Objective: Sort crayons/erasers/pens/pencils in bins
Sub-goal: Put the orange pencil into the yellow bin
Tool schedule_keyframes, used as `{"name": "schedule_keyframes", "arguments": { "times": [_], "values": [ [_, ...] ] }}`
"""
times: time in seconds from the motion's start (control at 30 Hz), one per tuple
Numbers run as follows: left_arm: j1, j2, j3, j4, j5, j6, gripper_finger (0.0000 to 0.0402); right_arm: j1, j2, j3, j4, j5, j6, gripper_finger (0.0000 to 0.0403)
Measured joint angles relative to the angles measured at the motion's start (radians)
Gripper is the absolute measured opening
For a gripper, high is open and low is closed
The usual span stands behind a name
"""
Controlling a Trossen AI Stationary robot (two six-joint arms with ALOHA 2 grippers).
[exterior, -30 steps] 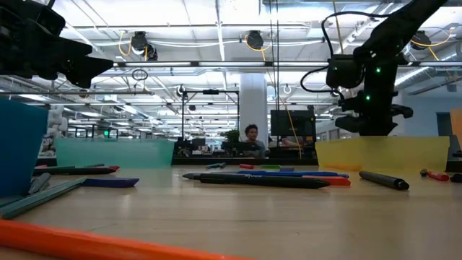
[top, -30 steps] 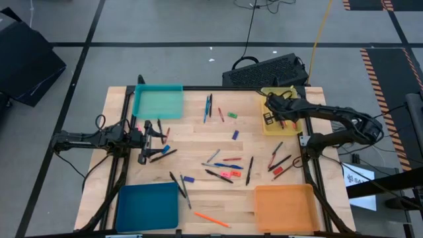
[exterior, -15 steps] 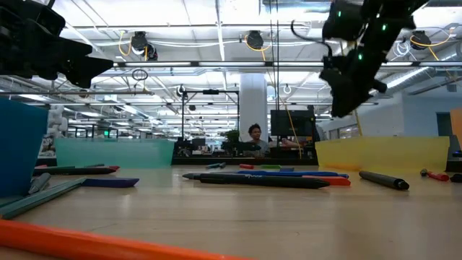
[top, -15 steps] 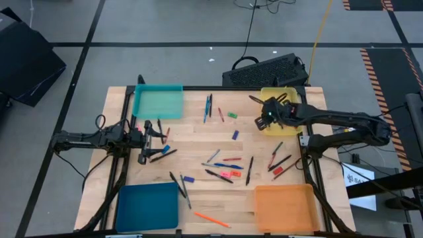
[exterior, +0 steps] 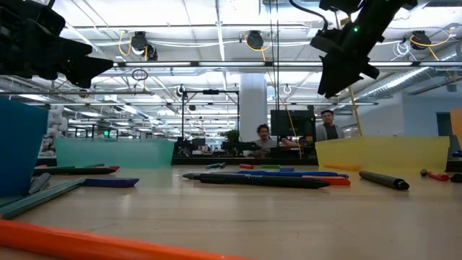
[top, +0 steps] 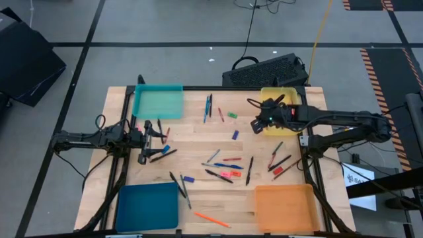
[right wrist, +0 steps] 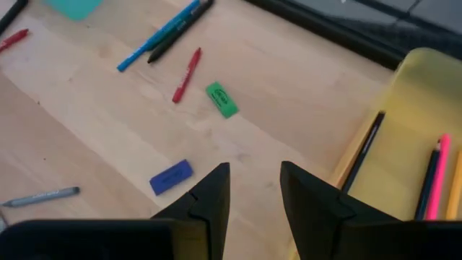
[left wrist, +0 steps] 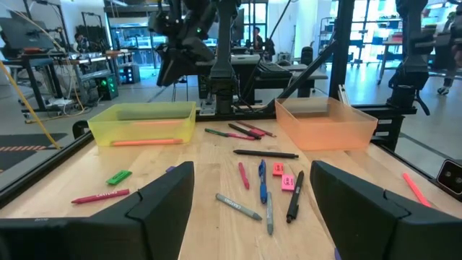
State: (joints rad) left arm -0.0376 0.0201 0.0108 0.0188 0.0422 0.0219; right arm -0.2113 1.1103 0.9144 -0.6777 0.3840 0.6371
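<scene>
pencils [right wrist: 440,173] lay in the yellow bin [top: 288,96], yet most items littered the table [top: 198,142] while i held my right hand [top: 254,114] empty, fingers parted, left hand [top: 157,139] idle and open.

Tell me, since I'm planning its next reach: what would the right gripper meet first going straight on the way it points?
Probably bare table, the right gripper open; the green eraser lies farther along that line, though depth is unclear.
</scene>
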Motion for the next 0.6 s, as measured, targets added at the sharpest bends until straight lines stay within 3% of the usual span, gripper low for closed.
{"name": "schedule_keyframes", "arguments": {
  "times": [0.37,0.6],
  "values": [
    [0.000,0.000,0.000,0.000,0.000,0.000,0.0278,-0.043,0.022,0.124,0.008,-0.019,-0.254,0.0114],
    [0.000,0.000,0.000,0.000,0.000,0.000,0.0278,-0.043,0.189,0.277,0.017,-0.020,-0.366,0.0114]
  ]
}}
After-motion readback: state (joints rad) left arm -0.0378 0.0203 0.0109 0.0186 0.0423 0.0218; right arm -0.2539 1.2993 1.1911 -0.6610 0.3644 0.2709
